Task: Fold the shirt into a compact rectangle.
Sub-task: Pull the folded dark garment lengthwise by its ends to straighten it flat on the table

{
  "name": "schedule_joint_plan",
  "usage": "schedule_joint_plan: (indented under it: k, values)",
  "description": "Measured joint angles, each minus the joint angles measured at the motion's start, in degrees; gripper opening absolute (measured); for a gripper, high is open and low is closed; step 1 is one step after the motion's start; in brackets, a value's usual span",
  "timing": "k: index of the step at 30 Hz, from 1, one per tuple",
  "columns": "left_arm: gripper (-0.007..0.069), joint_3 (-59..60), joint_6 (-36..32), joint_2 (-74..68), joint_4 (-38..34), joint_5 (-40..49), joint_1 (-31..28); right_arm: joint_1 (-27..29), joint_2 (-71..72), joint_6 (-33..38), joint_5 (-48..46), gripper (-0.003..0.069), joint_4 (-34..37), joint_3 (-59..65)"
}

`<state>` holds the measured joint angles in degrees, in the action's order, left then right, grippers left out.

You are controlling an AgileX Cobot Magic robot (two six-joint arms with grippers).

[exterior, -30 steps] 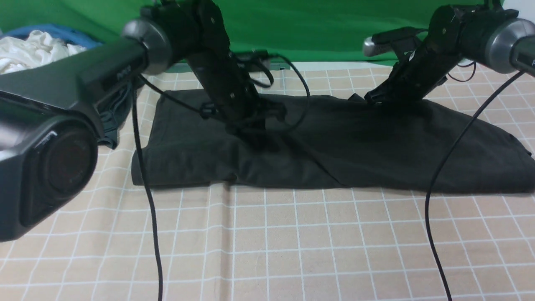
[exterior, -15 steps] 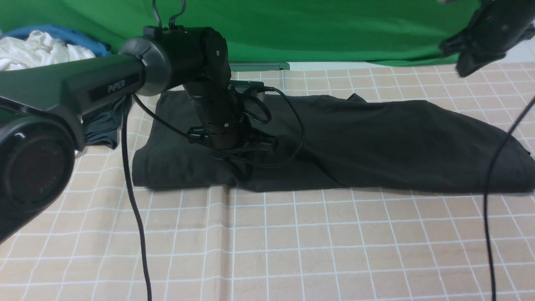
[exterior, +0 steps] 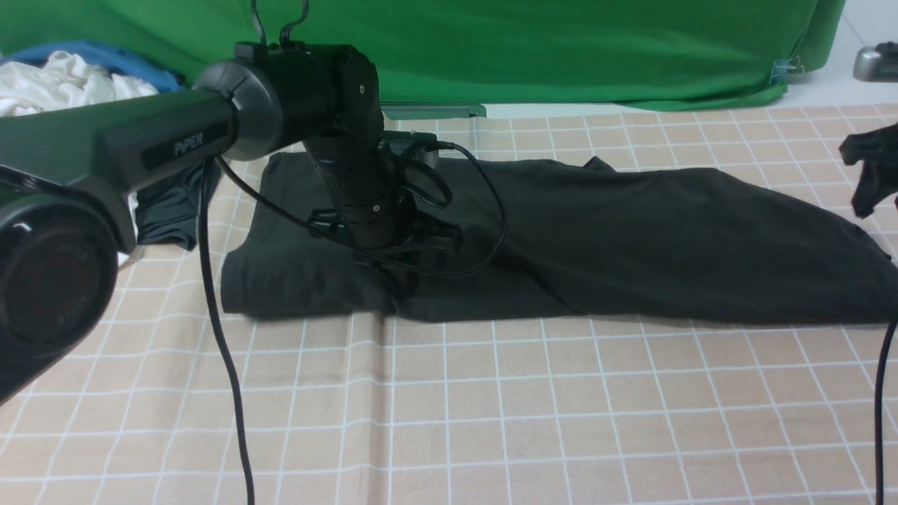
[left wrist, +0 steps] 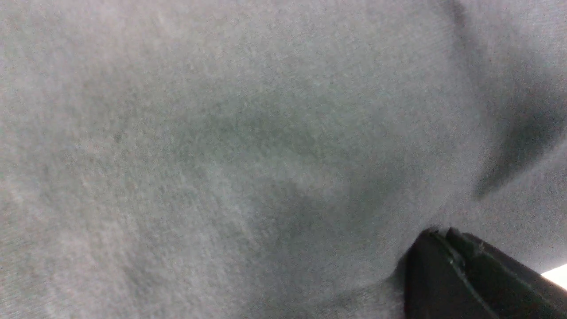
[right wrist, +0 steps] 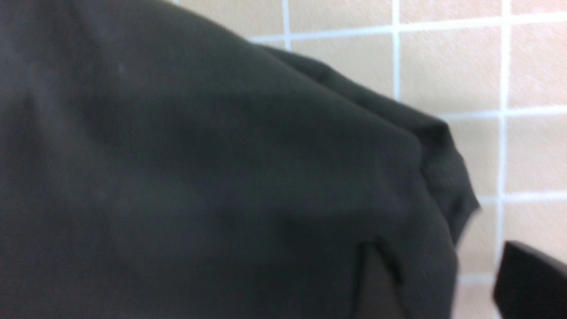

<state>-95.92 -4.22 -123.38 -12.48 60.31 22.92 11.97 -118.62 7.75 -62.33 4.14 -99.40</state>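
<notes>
Shirt (exterior: 631, 238) lies flat on the table (exterior: 491, 407), long axis running left to right. Left claw (left wrist: 440, 248) has its jaws together, tips pressed into cloth left of middle. Right claw (exterior: 870, 175) hangs by the right end, too blurred to tell its jaws. I judge the right arm nearer that unfolded end.

The robot's left arm (exterior: 140, 147) is a dark matte tube lettered "PiPER" (exterior: 191, 142) in pale grey, joined by a silver-grey collar (exterior: 242, 105) to a rounded black joint housing (exterior: 330, 84) dotted with a small pale screw head (exterior: 361, 89). Thin black cables (exterior: 503, 207) run off its wrist section. The left gripper (left wrist: 443, 232) has matte black, hard-edged fingers (left wrist: 478, 283). The right arm (exterior: 873, 168) is black too, with its own thin cable (exterior: 878, 421)
</notes>
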Motion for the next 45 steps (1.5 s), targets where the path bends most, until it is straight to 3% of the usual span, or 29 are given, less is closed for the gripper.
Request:
schedule_joint_plan:
  k: [3,8,11,13,15,20,24,29,31,35,36,39,41,45]
  values:
    - [0.0019,0.0,0.0,0.0,0.0,-0.1,0.0,0.0,-3.4,-0.3,3.7,0.0506,0.7,0.3]
    - [0.0019,0.0,-0.2,0.0,0.0,-0.2,0.0,0.0,-6.9,-0.3,6.7,0.0478,3.5,0.4]
    - [0.0019,0.0,-0.2,0.0,0.0,-0.4,0.0,0.0,-7.4,1.7,7.9,0.0344,5.9,0.4]
    - [0.0019,0.0,-0.2,0.0,0.0,-0.5,0.0,0.0,-7.4,3.3,8.3,0.0158,6.7,0.3]
    - [0.0019,0.0,-0.2,0.0,0.0,-0.5,0.0,0.0,-7.4,4.0,8.4,0.009,6.8,-0.1]
    - [0.0019,0.0,-0.2,0.0,0.0,-0.5,0.0,0.0,-6.6,4.0,7.4,0.0086,2.9,-1.9]
    - [0.0019,0.0,-0.2,0.0,0.0,-0.5,0.0,-0.1,-4.8,-0.4,7.1,0.0086,-3.2,-3.1]
    - [0.0019,0.0,-0.2,0.0,0.0,-0.4,0.0,-0.1,-4.5,-2.2,7.2,0.0086,-5.6,-3.7]
    - [0.0019,0.0,-0.2,0.0,0.0,-0.4,0.0,-0.1,-4.6,-2.5,7.3,0.01,-5.8,-3.7]
    - [0.0019,0.0,0.1,0.1,0.0,-0.3,0.0,-0.1,-5.3,-4.2,7.9,0.0224,-6.7,-4.2]
    - [0.0019,0.0,0.5,0.3,0.2,0.1,0.0,-0.2,-5.3,-5.6,7.6,0.0323,-6.9,-5.4]
    - [0.0019,0.1,1.1,1.4,1.1,0.5,0.0,-1.1,-5.1,-6.2,6.5,0.0472,-6.2,-8.9]
    - [0.0019,0.1,1.4,2.7,1.6,0.5,0.0,-3.1,-5.0,-4.5,6.1,0.0528,-5.2,-12.1]
    - [0.0019,0.1,2.1,4.8,1.7,0.6,0.0,-7.3,-5.2,2.4,6.9,0.054,-1.6,-15.2]
